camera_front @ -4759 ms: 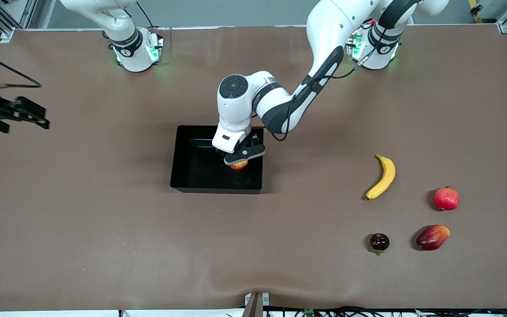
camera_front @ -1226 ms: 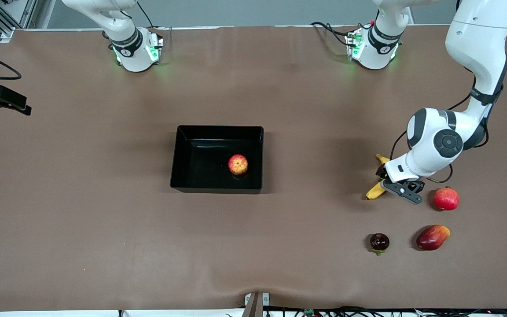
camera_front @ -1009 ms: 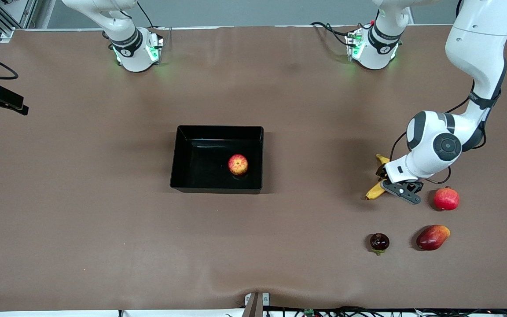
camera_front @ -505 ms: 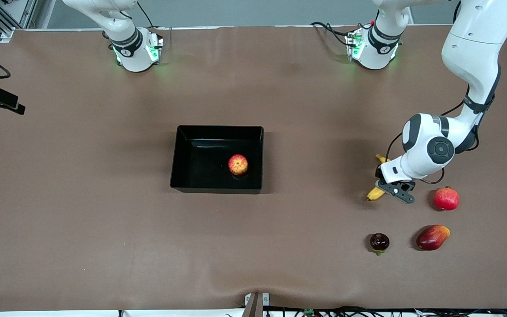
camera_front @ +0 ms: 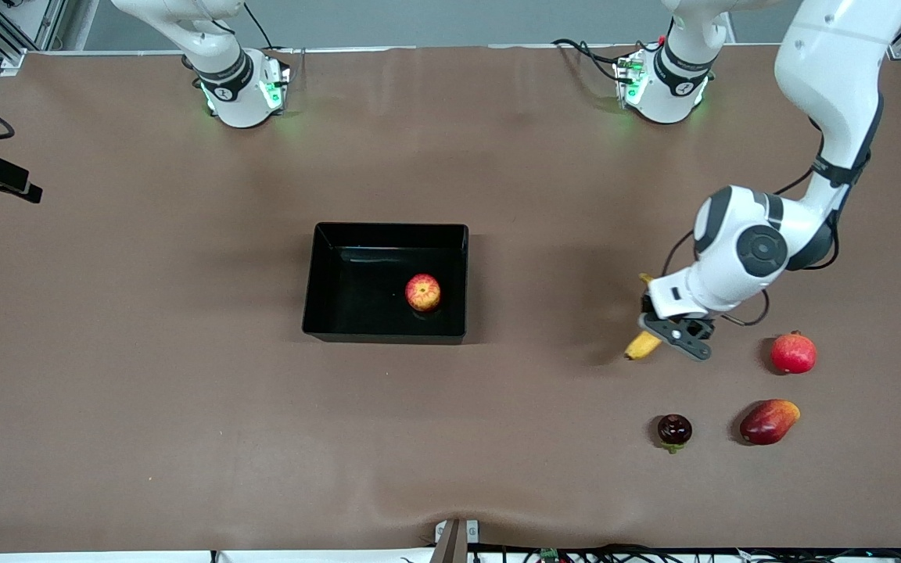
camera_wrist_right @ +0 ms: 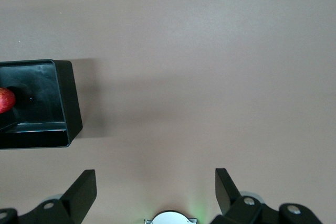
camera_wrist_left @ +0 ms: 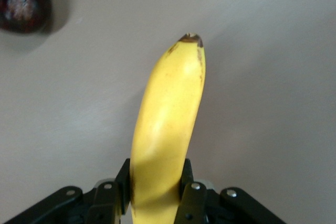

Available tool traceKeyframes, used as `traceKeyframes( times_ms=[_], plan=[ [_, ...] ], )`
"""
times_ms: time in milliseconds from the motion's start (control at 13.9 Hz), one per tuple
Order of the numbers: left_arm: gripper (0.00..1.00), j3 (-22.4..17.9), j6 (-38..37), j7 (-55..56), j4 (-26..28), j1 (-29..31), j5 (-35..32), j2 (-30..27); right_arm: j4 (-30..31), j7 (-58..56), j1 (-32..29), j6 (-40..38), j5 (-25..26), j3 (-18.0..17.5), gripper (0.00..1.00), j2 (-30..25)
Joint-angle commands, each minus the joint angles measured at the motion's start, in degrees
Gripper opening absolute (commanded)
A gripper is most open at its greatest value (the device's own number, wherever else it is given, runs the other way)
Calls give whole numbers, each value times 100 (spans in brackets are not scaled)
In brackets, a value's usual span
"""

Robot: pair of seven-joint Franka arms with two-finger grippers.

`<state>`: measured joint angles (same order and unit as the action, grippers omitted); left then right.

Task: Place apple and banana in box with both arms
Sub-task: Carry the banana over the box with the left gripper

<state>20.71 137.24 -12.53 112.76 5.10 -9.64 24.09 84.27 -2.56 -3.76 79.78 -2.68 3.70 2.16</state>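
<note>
Now gripping the banana [camera_wrist_left: 167, 129] around its middle, left gripper [camera_front: 673, 335] clamped shut on it, lifting over bare table between box [camera_front: 317, 270] and loose fruits. Probably handling light, smooth, bruisable, overhanging. Apple [camera_front: 423, 292] lying inside box. Right gripper [camera_wrist_right: 155, 186] waiting, spread wide, empty, toward right arm's end.

text: none readable | labels: none | numbers: none | signs: none
</note>
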Motion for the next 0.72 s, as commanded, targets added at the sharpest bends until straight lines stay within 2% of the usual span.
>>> traceKeyframes(
  times_ms=[0,144,433,649],
  plan=[
    [0,573,-1012,1108,-762,-61,50,-54,-33,18,-108,-24,-111,-62,100,-23],
    [0,820,-1269,2057,-1289,-384,59,86,-33,27,-134,-15,-137,-62,100,-23],
    [0,830,-1691,3912,-2362,-1404,59,508,-42,27,-170,-24,-163,-62,100,-23],
    [0,812,-1806,5072,-2916,-2002,59,903,-42,27,-169,-24,-181,-62,100,-23]
  ],
)
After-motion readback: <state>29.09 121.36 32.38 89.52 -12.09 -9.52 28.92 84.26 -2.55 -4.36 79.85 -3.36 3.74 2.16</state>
